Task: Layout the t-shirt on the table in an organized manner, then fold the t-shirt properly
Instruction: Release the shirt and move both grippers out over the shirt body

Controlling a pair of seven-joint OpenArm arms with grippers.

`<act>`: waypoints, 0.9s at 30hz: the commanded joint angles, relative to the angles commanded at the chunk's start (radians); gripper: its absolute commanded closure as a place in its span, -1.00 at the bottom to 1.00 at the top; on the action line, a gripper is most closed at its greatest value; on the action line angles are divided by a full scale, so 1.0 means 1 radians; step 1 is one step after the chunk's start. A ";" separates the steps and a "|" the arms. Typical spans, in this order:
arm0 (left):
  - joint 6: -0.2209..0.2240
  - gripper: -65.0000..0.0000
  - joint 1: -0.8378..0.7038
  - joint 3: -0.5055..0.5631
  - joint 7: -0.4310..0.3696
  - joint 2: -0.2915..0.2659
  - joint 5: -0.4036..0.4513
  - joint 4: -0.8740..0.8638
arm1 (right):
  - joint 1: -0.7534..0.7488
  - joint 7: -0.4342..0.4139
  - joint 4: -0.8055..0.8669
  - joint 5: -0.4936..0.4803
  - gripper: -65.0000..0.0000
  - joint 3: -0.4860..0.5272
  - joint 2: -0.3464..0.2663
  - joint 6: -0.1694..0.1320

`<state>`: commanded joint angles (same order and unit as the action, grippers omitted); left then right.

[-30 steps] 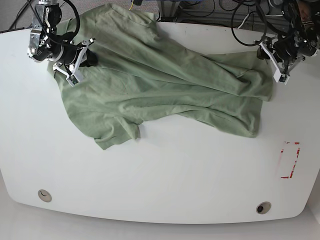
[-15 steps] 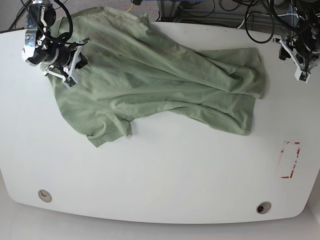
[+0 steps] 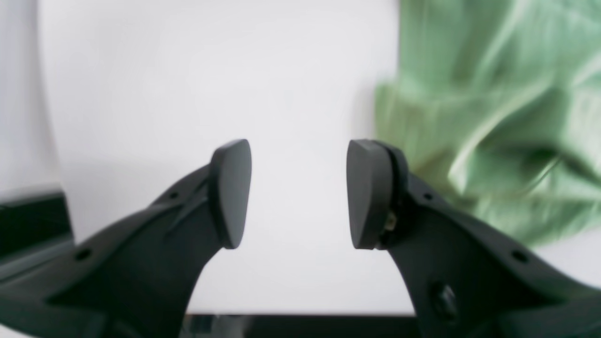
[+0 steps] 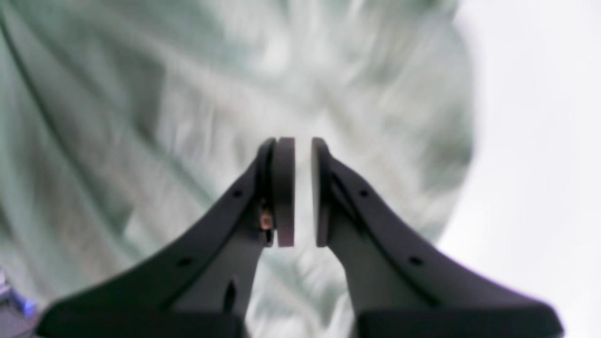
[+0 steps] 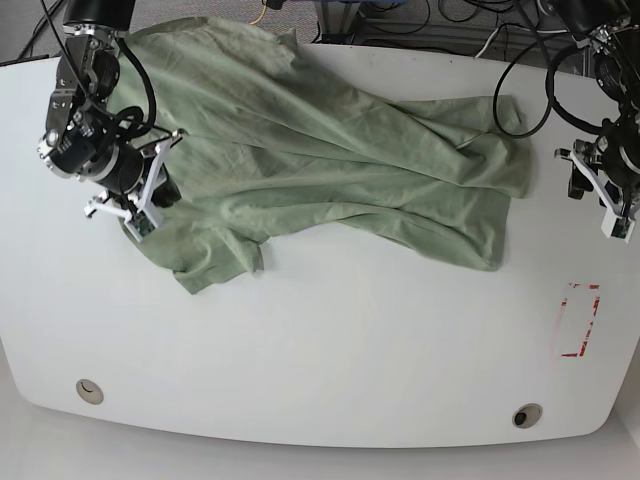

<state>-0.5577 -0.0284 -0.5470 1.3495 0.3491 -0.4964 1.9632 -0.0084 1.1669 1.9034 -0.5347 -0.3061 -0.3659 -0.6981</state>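
The pale green t-shirt (image 5: 330,150) lies crumpled and slanted across the far half of the white table (image 5: 350,340), its top left hanging over the back edge. My right gripper (image 5: 165,192) sits high over the shirt's left side. In the right wrist view its pads (image 4: 284,192) stand a slim gap apart, the right gripper (image 4: 303,192) holding nothing above blurred t-shirt (image 4: 141,117) cloth. My left gripper (image 5: 600,205) hovers right of the shirt's right corner. In its wrist view the left gripper (image 3: 299,192) is open over bare table (image 3: 188,70), with the t-shirt (image 3: 493,117) to its right.
A red rectangular marking (image 5: 580,320) is on the table at the right. Two round grommet holes (image 5: 89,391) (image 5: 526,414) sit near the front edge. Black cables (image 5: 450,20) hang behind the table's back edge.
The left gripper let go of the shirt's right corner, swung away and came toward the front. The right gripper moved frontward along the shirt's left side. The shirt's left edge shifted outward.
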 joint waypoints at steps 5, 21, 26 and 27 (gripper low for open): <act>0.009 0.09 0.126 0.097 0.000 -0.054 0.005 -0.015 | 0.132 -0.003 -0.161 0.032 0.82 0.005 0.011 0.000; 0.091 0.08 0.361 0.319 -0.180 -0.207 0.203 -0.428 | 0.338 -0.212 -0.674 0.218 0.82 0.006 0.061 0.000; 0.092 0.08 0.362 0.344 -0.235 -0.207 0.216 -0.473 | 0.364 -0.302 -0.824 0.219 0.82 0.008 0.052 0.000; 0.092 0.08 0.362 0.345 -0.241 -0.207 0.216 -0.477 | 0.368 -0.316 -0.845 0.219 0.82 0.008 0.046 0.000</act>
<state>-0.4657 0.3337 -0.2018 1.1086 0.1419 -0.2800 1.4860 0.3598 0.8508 1.0579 -0.3153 -0.2984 -0.3199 -0.6981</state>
